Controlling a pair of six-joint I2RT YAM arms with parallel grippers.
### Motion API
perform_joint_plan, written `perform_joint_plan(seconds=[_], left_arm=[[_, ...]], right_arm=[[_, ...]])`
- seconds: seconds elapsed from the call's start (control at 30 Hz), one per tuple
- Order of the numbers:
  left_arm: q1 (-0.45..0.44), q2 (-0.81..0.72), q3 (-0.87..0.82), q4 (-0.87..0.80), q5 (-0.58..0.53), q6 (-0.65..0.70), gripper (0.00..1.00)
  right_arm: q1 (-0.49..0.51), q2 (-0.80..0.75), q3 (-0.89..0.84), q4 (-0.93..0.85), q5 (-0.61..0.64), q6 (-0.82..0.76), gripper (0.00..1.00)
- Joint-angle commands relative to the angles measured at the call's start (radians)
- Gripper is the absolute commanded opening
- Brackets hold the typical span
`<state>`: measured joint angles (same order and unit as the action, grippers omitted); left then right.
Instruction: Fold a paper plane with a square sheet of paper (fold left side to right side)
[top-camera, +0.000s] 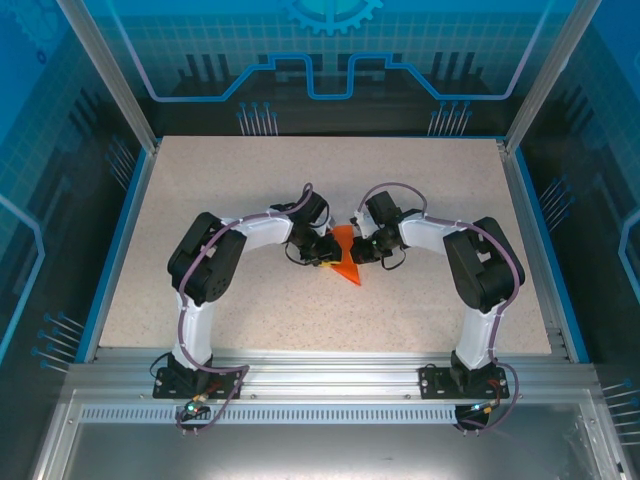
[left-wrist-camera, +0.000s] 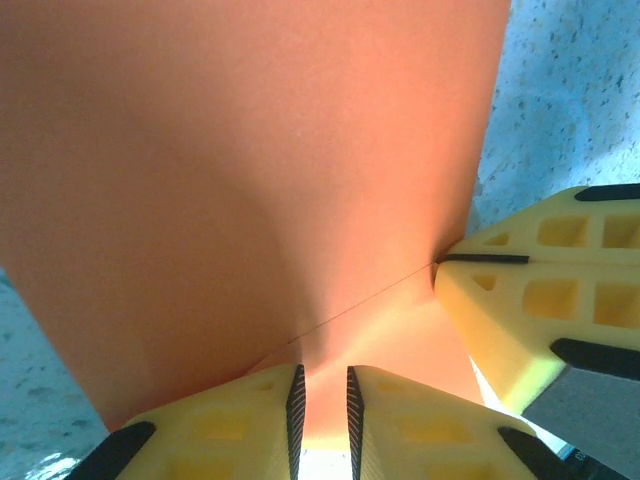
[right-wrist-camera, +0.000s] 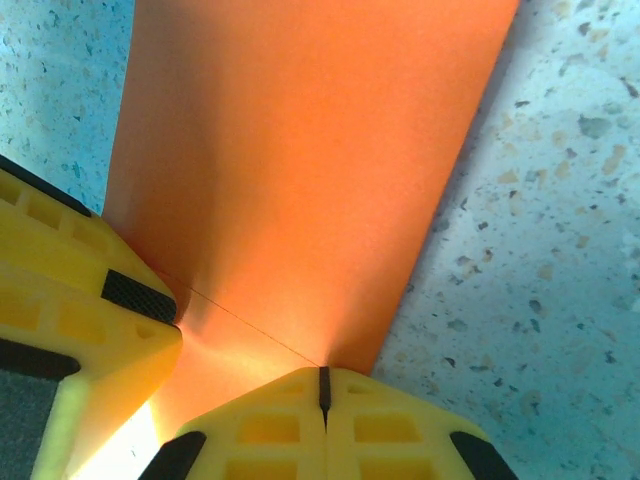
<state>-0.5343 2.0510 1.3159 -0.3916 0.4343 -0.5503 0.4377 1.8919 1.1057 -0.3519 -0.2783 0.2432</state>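
Where creased, clamped at one edge of square sheet of paper (left-wrist-camera: 250, 150) by right fingers (right-wrist-camera: 260, 425). At another, straddled by barely parted left fingers (left-wrist-camera: 230, 420); hold unclear.

Table (top-camera: 200, 220): was speckled beige with blue edging, inside a framed enclosure.
Sheet of paper (top-camera: 347, 268): was orange, folded to a triangle, its point toward the near right.
Left tool (top-camera: 327, 254): met the sheet's left edge.
Right tool (top-camera: 362, 250): met its right edge.

One square sheet of paper (top-camera: 347, 268), two grippers (top-camera: 326, 252) (top-camera: 364, 248), one table (top-camera: 200, 200).
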Motion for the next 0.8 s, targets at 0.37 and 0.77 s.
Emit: perform_joint_plan(seconds=[0.37, 0.77], left_arm=[[-0.007, 0.055, -0.031, -0.015, -0.039, 0.000, 0.23], [-0.010, 0.051, -0.030, -0.012, -0.042, 0.001, 0.22]], right_arm=[[-0.032, -0.195, -0.016, -0.139, 0.010, -0.003, 0.30], [0.056, -0.159, -0.106, -0.045, -0.265, 0.125, 0.28]])
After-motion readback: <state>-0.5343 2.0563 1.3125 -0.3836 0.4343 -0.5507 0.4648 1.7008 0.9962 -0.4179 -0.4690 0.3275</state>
